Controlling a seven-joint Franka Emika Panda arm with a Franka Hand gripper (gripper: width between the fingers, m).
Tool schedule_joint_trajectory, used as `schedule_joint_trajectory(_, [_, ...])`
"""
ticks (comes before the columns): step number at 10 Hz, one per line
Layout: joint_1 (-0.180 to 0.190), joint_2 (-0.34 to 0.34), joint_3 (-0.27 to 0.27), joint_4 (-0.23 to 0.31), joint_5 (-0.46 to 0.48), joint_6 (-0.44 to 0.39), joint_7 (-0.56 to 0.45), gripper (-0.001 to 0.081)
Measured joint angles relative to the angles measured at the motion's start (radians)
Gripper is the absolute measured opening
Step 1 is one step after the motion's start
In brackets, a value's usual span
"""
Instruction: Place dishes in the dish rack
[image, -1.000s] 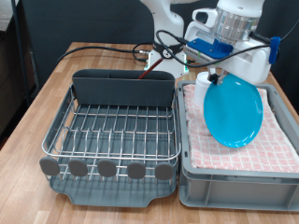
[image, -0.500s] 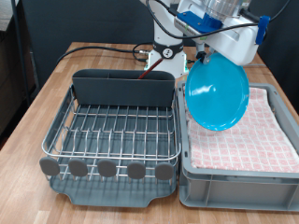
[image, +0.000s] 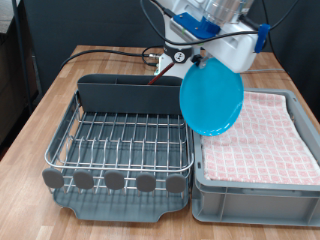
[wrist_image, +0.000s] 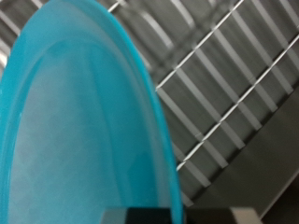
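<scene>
The gripper (image: 203, 60) hangs near the exterior view's top, closed on the upper rim of the light-blue plate (image: 211, 98), which hangs below it on edge, its face turned toward the camera. The plate is in the air, clear of every surface, over the seam between the dish rack (image: 120, 140) and the grey crate (image: 250, 190) with its checked cloth (image: 260, 135). Its lower edge is just above the crate's left side. In the wrist view the plate (wrist_image: 75, 121) fills most of the picture, with the rack's silver wires (wrist_image: 224, 84) beneath it. The dark cutlery bin (image: 130, 93) stands at the rack's far end. Both containers sit on the wooden bench (image: 40, 120).
</scene>
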Motion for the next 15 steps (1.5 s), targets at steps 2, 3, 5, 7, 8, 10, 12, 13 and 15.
schedule_joint_trajectory(2, [-0.025,-0.027,-0.049,-0.048,-0.066,0.102,-0.160,0.0025])
schedule_joint_trajectory(3, [-0.039,-0.041,-0.077,-0.075,-0.098,0.173,-0.250,0.0025])
schedule_joint_trajectory(5, [-0.065,-0.062,-0.134,-0.104,-0.133,0.249,-0.458,0.0025])
schedule_joint_trajectory(7, [-0.085,-0.068,-0.189,-0.103,-0.121,0.242,-0.623,0.0025])
schedule_joint_trajectory(8, [-0.089,-0.071,-0.197,-0.102,-0.112,0.242,-0.646,0.0025])
schedule_joint_trajectory(10, [-0.089,-0.068,-0.196,-0.102,-0.133,0.251,-0.644,0.0025])
schedule_joint_trajectory(12, [-0.089,-0.063,-0.197,-0.102,-0.172,0.281,-0.670,0.0025])
schedule_joint_trajectory(13, [-0.089,-0.061,-0.198,-0.102,-0.180,0.293,-0.693,0.0025])
schedule_joint_trajectory(15, [-0.089,-0.056,-0.207,-0.102,-0.198,0.333,-0.748,0.0025])
